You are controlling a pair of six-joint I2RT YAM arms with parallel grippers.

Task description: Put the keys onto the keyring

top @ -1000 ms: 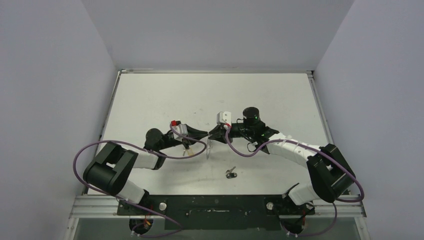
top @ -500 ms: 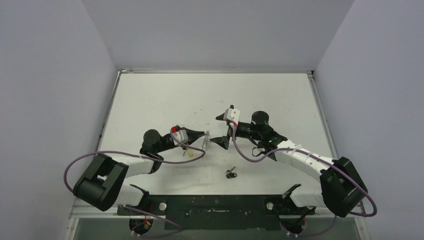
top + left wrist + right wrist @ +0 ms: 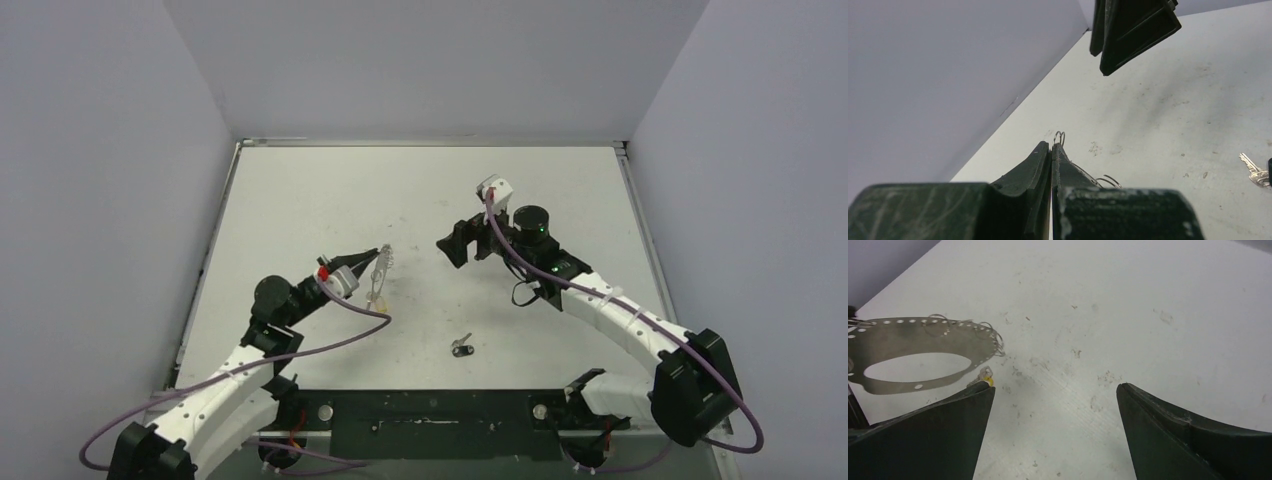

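Note:
My left gripper (image 3: pixel 376 254) (image 3: pixel 1052 145) is shut on the keyring (image 3: pixel 381 268), a flat silvery plate with an oval opening and small wire rings (image 3: pixel 1059 137) along its edge. In the right wrist view the keyring (image 3: pixel 908 330) shows at the left. A yellow-headed key (image 3: pixel 377 298) (image 3: pixel 987 381) lies on the table below it. My right gripper (image 3: pixel 453 240) (image 3: pixel 1055 390) stands open and empty, well to the right of the keyring. The black-headed key (image 3: pixel 461 346) (image 3: pixel 1254 170) lies flat on the table, near the front.
The white table (image 3: pixel 560 200) is scuffed and walled on three sides by grey panels. Purple cables (image 3: pixel 350 325) loop along both arms. In the left wrist view, the right gripper's black fingers (image 3: pixel 1128 35) hang at the top.
My right gripper has opened and drawn back to the right and farther away. The left arm has pulled left with the keyring, the yellow key staying on the table. The black key has not moved.

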